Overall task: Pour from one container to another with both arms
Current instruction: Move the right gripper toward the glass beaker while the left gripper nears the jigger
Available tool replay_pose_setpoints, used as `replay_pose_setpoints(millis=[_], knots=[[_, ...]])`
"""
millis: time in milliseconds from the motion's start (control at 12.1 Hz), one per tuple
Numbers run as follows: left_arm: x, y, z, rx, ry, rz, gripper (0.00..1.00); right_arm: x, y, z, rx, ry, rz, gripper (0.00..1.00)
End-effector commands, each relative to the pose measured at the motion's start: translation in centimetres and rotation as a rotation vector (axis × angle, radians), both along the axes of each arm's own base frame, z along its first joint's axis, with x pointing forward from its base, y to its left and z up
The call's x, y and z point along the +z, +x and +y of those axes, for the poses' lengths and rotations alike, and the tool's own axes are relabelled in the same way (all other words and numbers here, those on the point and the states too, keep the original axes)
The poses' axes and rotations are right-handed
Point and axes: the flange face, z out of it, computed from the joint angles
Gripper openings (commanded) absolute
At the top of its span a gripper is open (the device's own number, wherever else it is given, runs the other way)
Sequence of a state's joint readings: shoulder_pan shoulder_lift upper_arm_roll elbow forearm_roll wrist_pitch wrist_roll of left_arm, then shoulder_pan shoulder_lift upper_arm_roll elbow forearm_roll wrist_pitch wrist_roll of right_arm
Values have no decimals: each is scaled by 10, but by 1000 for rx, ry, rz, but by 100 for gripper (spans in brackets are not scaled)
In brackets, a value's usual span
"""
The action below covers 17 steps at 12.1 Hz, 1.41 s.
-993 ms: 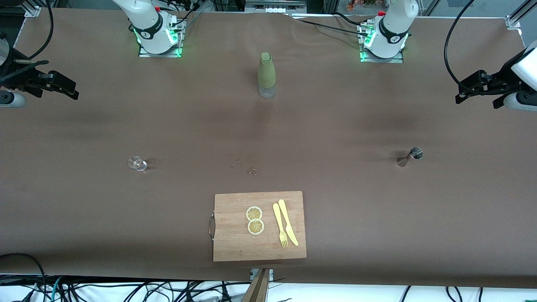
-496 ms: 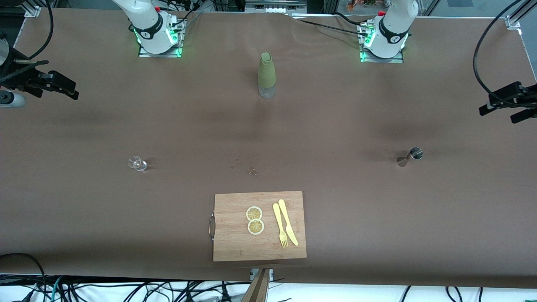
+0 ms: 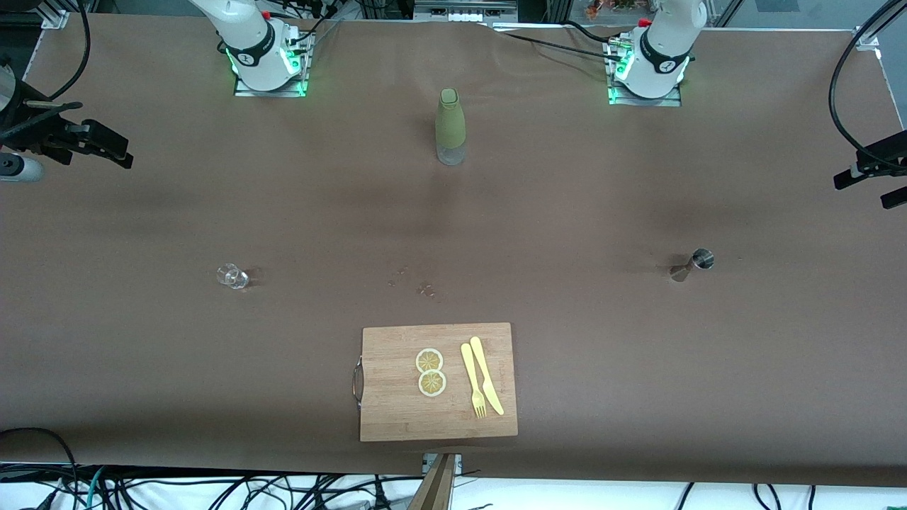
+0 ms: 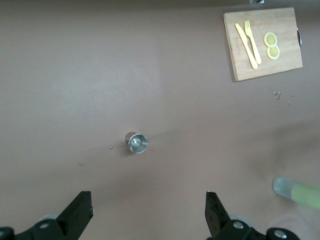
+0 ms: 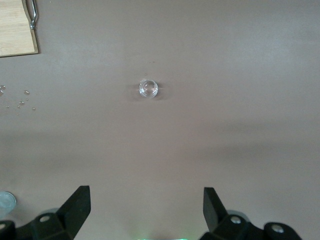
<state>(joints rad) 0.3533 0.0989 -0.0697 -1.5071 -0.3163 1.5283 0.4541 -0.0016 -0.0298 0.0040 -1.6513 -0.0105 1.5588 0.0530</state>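
Front view. I am looking down on a table (image 3: pixel 638 368) under a matte brown cover. A tall olive bottle (image 3: pixel 451 126) with a clear base is standing upright between the two arm bases. A small clear glass (image 3: pixel 232 276) is sitting toward the right arm's end, and a steel jigger (image 3: pixel 694 263), cone-shaped, is sitting toward the left arm's end, both nearer the camera than the bottle. A rectangular bamboo cutting board (image 3: pixel 397 404) with a metal handle is lying near the table's camera-side edge, carrying two lemon slices (image 3: pixel 430 372), a yellow fork (image 3: pixel 472 380) and a yellow knife (image 3: pixel 487 375). Wide bare cover is lying between all items. The right tool (image 3: pixel 92 145) is hanging over its table end; the left tool (image 3: pixel 875 170) is sitting at the frame edge.

Left wrist view. I am seeing the left tool (image 4: pixel 150 220) spread wide, empty, above the jigger (image 4: pixel 137 143).

Right wrist view. The right tool (image 5: pixel 147 210) is spread wide, empty, above the glass (image 5: pixel 148 89); water droplets (image 5: pixel 17 97) are beading nearby.
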Motion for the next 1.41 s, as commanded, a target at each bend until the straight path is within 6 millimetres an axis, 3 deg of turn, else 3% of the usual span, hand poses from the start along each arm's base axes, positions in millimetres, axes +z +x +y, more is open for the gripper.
replay_pose_setpoints(millis=[0,496,579,827,1075,1324], knots=[[-7,5,11,-59,-60,-14,100,2,1,-2,12,15,-4,100],[-42,-5,67,-173,-191,-38,100,-18,14,-1,19,14,26,100],[-56,-4,77,-188,-219,-38,100,-22,15,0,21,14,31,100],[-74,-4,91,-227,-262,-51,100,-59,30,-4,142,28,103,100],[-82,-4,97,-239,-274,-51,100,-86,43,-22,268,52,121,100],[-126,1,123,-259,-384,-94,100,-121,55,-29,396,87,158,100]])
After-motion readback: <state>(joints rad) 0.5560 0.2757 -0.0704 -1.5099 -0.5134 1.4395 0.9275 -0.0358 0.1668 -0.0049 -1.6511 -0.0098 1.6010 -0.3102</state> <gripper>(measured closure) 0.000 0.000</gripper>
